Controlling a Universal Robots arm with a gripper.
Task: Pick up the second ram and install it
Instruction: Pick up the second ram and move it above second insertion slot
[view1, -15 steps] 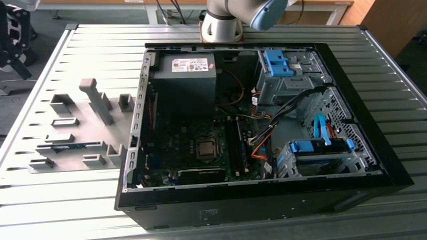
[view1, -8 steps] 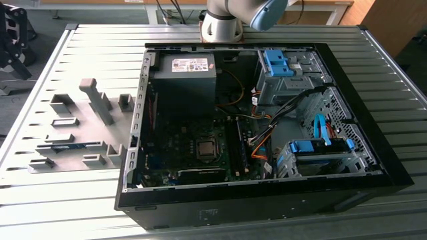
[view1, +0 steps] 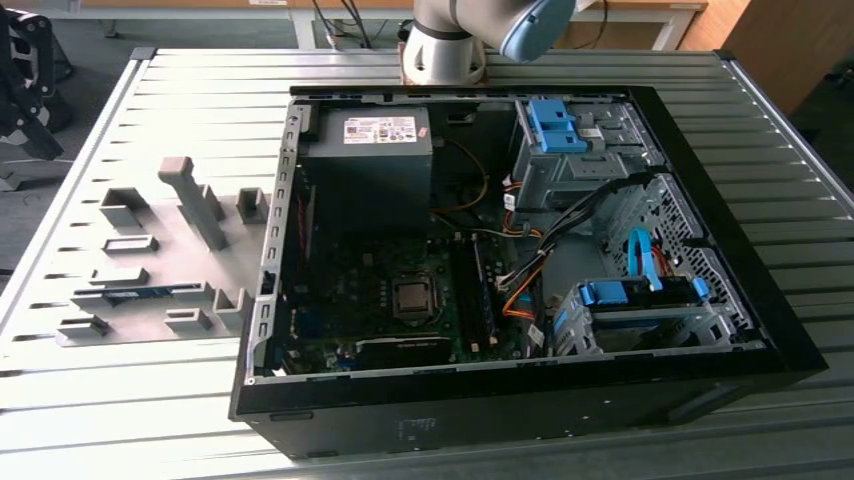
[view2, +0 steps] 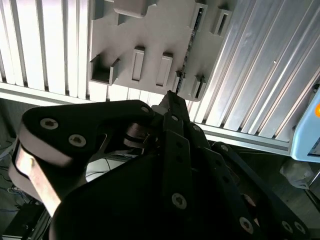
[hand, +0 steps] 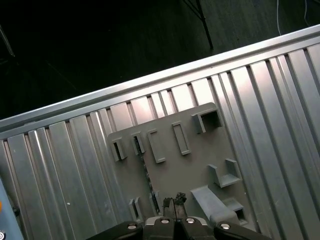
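The memory stick (view1: 134, 294) lies on a gray holder plate (view1: 167, 265), well off to the exterior view's left of the open computer case (view1: 534, 410). It rests on its long edge, a thin blue-green strip caught between small gray blocks near the plate's edge. In both wrist views it reads as a narrow dark line (view2: 191, 42) (hand: 147, 175) running between two little end brackets.

The tool (view2: 170, 97) (hand: 173, 201) hangs above the plate, apart from the stick. Its fingertips look pressed together with nothing between them. In both wrist views the tips sit over the part of the plate near one end of the stick, beside a pair of small slotted blocks.

The plate (view2: 150, 35) (hand: 195, 165) carries several other gray blocks, some upright and some low and slotted. It lies flat on a ribbed metal desk (view1: 134, 420).

The case lies on its side on the same desk with the cover off. Inside are a green main board (view1: 387, 290), a dark power supply box (view1: 367, 150) with a white label, bundles of orange and black cables, and blue plastic drive brackets (view1: 554, 125). The arm's base (view1: 441, 45) stands at the far edge of the desk behind the case.
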